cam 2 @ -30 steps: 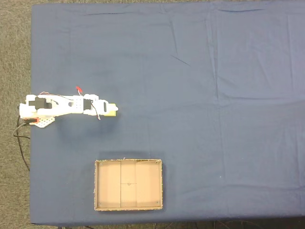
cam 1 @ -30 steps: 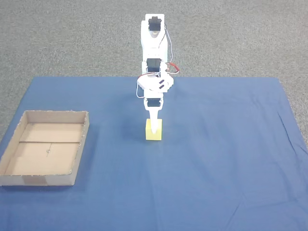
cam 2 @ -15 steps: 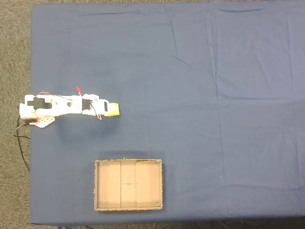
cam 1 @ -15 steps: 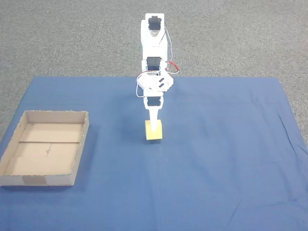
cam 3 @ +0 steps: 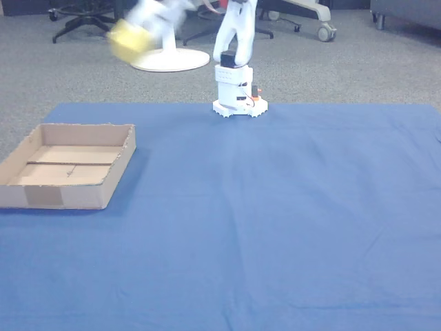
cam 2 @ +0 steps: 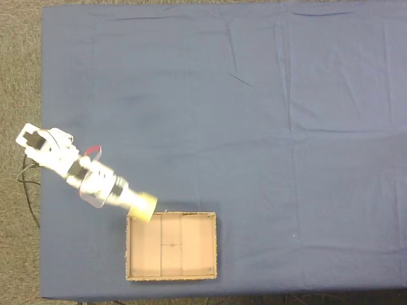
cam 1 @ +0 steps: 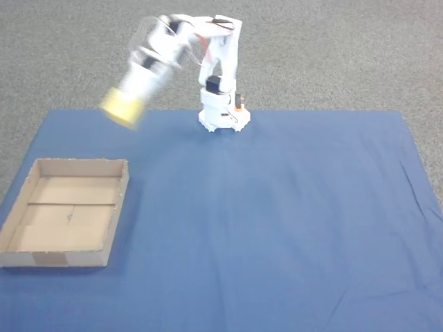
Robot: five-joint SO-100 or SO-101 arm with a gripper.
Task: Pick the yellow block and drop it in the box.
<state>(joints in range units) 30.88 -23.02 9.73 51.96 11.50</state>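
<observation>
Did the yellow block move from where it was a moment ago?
Yes. The yellow block, carried by the blurred end effector, has left the cloth near the arm's base and swung left toward the box in a fixed view, now raised above the box's far corner.

- Tabletop [cam 1: 291, 228] w/ blue cloth cover, a few creases.
- Brown cardboard box [cam 1: 114, 207] lies on it, near left edge in a fixed view.
- White arm base [cam 1: 223, 119] stands at far edge, centre.

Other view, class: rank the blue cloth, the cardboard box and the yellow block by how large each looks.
1. blue cloth, by far the largest.
2. cardboard box.
3. yellow block, smallest; it is blurred and farther from the camera, but the gap is plain.
</observation>
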